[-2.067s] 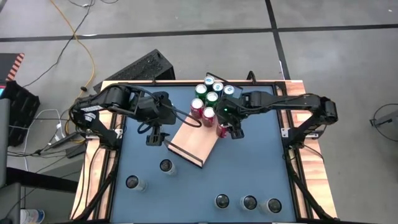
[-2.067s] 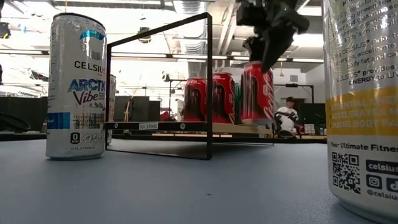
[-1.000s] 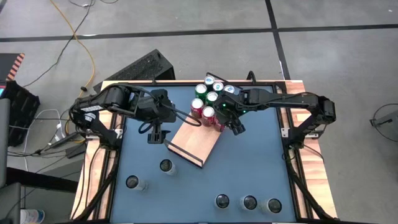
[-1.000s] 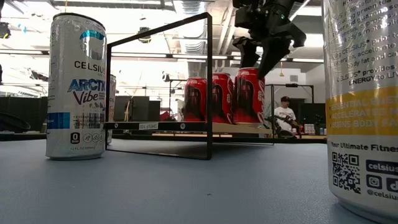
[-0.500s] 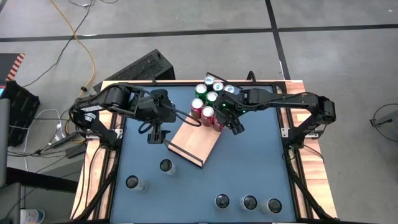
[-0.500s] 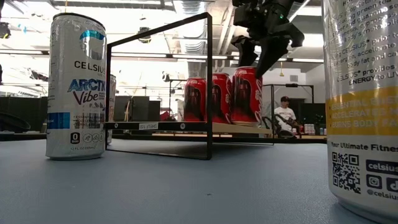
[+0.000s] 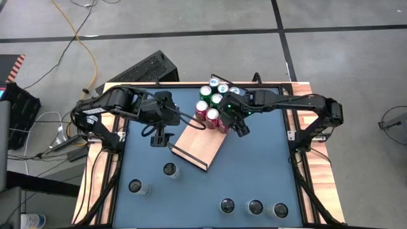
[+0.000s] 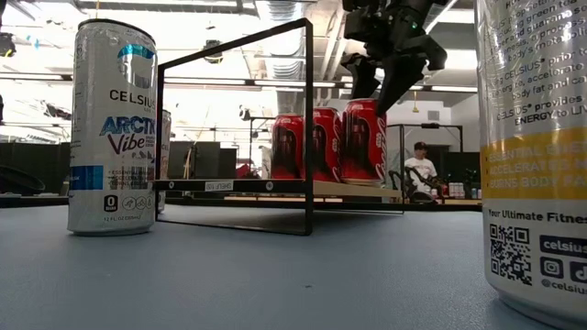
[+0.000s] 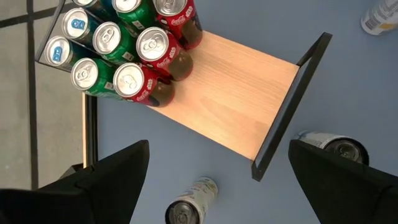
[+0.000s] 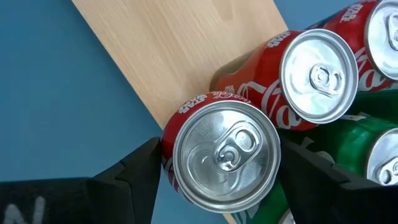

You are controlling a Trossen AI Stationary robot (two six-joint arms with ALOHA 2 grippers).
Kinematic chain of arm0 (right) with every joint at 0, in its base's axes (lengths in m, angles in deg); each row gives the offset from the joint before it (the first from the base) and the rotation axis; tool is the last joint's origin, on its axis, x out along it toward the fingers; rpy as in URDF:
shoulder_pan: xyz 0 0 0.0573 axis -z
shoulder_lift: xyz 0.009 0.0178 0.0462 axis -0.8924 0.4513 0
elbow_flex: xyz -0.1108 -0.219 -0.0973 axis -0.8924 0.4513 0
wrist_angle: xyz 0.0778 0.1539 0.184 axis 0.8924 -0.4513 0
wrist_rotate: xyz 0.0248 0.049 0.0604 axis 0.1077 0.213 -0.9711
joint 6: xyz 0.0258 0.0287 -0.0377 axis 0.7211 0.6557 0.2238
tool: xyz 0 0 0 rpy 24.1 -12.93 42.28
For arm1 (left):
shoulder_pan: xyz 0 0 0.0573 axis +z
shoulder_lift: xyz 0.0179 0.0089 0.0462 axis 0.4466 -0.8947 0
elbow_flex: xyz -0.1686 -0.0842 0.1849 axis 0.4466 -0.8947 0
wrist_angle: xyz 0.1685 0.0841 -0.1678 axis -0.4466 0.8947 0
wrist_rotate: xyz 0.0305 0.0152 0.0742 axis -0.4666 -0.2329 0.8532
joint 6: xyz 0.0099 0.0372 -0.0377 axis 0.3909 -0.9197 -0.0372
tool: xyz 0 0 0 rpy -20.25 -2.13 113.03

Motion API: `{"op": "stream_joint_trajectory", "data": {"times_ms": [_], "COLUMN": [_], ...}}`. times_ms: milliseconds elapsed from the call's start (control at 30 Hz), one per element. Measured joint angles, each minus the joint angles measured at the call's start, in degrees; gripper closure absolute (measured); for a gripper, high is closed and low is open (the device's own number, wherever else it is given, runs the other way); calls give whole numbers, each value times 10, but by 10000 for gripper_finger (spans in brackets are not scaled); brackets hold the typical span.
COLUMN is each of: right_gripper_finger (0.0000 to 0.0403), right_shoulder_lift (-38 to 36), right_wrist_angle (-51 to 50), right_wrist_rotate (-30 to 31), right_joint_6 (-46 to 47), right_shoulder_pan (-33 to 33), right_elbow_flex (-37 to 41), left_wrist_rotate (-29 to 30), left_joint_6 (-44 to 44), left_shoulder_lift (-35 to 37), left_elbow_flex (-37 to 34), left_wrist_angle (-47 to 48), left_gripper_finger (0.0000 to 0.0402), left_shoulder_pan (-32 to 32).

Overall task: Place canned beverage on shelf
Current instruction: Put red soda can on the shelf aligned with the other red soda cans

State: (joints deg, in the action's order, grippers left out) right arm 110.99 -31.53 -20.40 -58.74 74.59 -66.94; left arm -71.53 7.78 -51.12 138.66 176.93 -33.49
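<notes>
My right gripper (image 10: 217,171) straddles the red can (image 10: 225,152), fingers closed on its sides, the can standing on the shelf (image 7: 198,145) at its edge. If I let go and lift crooked (clearance looks tight), a finger could tip it onto the blue table. The left gripper (image 9: 217,174) waits wide open.

The high view looks straight down; the low view looks level across the tabletop. Both wrist views look down, sharing the shelf (image 9: 236,106).

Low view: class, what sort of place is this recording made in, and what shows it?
Probably a robotics lab or workshop: exposed ceiling ducts, a person seated at benches behind the table, and loose cables on the concrete floor.
</notes>
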Motion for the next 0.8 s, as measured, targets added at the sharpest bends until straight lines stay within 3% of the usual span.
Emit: {"op": "stream_joint_trajectory", "data": {"times_ms": [467, 800], "right_gripper_finger": [124, 76], "right_shoulder_lift": [0, 0], "right_wrist_angle": [9, 18], "right_wrist_rotate": [0, 1], "right_joint_6": [20, 15], "right_shoulder_pan": [0, 0], "right_elbow_flex": [0, -2], "left_wrist_rotate": [0, 0], "left_joint_6": [-1, -1], "left_shoulder_lift": [0, 0], "left_elbow_flex": [0, 0], "left_wrist_angle": [0, -10], "left_gripper_finger": [30, 30], "left_shoulder_pan": [0, 0]}}
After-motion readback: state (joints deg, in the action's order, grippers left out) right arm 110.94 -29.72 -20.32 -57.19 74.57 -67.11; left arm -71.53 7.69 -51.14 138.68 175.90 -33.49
